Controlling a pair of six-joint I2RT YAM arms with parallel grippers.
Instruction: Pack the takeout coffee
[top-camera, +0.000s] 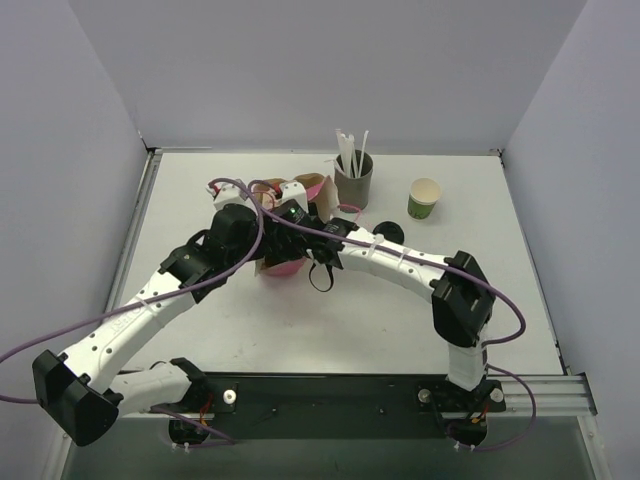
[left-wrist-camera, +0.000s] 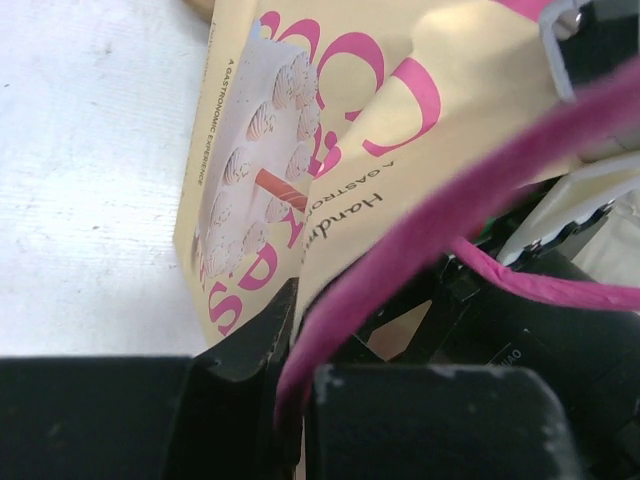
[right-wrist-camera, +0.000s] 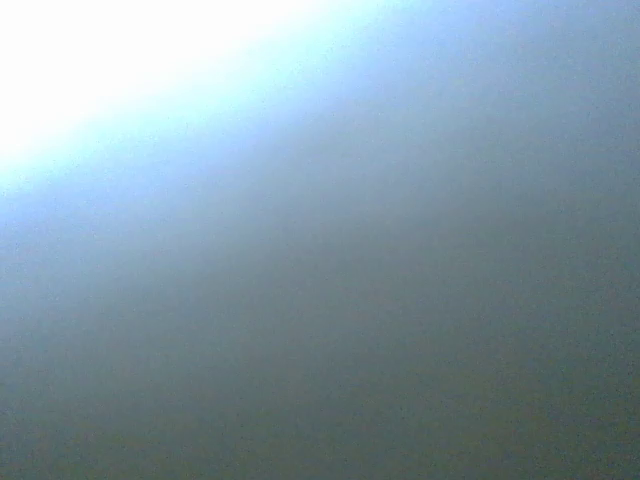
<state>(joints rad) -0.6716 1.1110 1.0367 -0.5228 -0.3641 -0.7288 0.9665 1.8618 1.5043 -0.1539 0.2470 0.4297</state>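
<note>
Step in hand: bagging. Both arms are meeting at the tan paper bag with pink lettering (left-wrist-camera: 450, 140), sitting just 10 o'clock of table centre.

The left gripper (left-wrist-camera: 296, 370) is holding the bag's pink strap handle (left-wrist-camera: 480, 190); its jaws are standing nearly together with the strap pinched in the gap.

The right gripper (top-camera: 298, 216) is reaching into the bag mouth. Its fingers are hidden and its wrist view is washing out to a blue-white blur, so I cannot tell how its jaws stand.

I cannot tell from these views where the green paper cup is. A black round plastic lid (top-camera: 388, 232) is lying at 3 o'clock of the bag, beside the right forearm.

Next move calls for keeping the mouth held open while the right arm is lifting out straight.
</note>
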